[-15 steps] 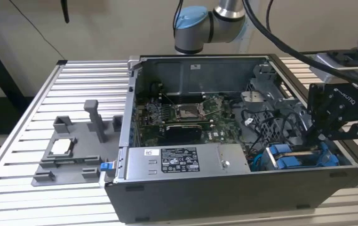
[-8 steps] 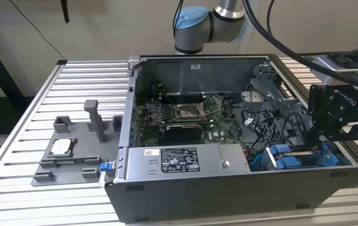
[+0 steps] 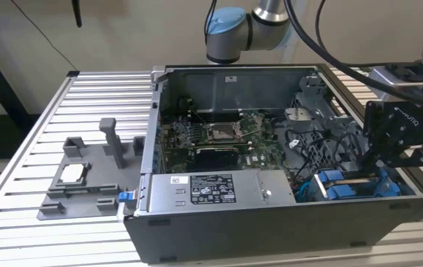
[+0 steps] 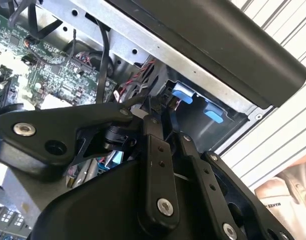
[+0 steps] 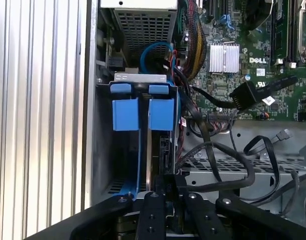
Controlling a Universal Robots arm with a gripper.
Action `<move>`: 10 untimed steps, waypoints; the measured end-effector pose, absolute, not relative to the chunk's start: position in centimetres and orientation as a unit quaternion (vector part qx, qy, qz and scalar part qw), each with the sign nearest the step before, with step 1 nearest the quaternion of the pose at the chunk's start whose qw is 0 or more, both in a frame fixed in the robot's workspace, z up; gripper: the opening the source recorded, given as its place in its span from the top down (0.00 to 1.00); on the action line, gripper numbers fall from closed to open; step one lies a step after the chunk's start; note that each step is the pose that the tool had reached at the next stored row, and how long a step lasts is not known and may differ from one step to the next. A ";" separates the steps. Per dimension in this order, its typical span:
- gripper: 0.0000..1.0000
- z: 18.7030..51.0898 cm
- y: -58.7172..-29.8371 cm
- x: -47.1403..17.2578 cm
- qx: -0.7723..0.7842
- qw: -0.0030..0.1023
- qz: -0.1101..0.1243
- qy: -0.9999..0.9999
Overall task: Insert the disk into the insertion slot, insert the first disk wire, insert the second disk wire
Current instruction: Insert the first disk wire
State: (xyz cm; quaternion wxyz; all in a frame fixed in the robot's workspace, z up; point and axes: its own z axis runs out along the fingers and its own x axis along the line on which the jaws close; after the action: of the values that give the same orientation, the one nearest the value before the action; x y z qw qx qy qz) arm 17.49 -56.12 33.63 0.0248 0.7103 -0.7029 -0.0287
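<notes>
Step in hand: plugging in a disk wire. The wire work is under way.

- The open computer case (image 3: 285, 233) sits on the slatted bench (image 3: 100, 100). The arm reaches into its near corner at the exterior view's right, with the claw (image 3: 371, 167) down inside the case.
- In the first wrist view the disk (image 5: 162, 114) stands on edge in the insertion slot (image 5: 103, 165), its two blue tabs toward the far end, beside the case's side wall. How deep it sits I cannot tell.
- The claw (image 5: 167, 182) has its fingers (image 5: 151, 205) drawn close together on a black cable's connector beside the disk; I judge it is pinching the connector.
- Black cables (image 5: 213, 150) loop just beside the slot. One flat connector (image 5: 243, 95) hangs free over the motherboard (image 5: 253, 40).

Judgement: finishing this step calls for a straight push of the connector into the disk, with no tilt. The blue frame must stay square and the cable loops kept out of the way. Risk: a pinched wire or a jammed connector.
</notes>
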 end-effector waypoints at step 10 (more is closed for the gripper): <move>0.73 33.7 -56.1 17.5 0.708 0.025 -0.029 -0.706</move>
State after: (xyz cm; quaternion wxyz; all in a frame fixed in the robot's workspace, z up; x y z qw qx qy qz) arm 17.49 -56.12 33.70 0.0245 0.7075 -0.7057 -0.0289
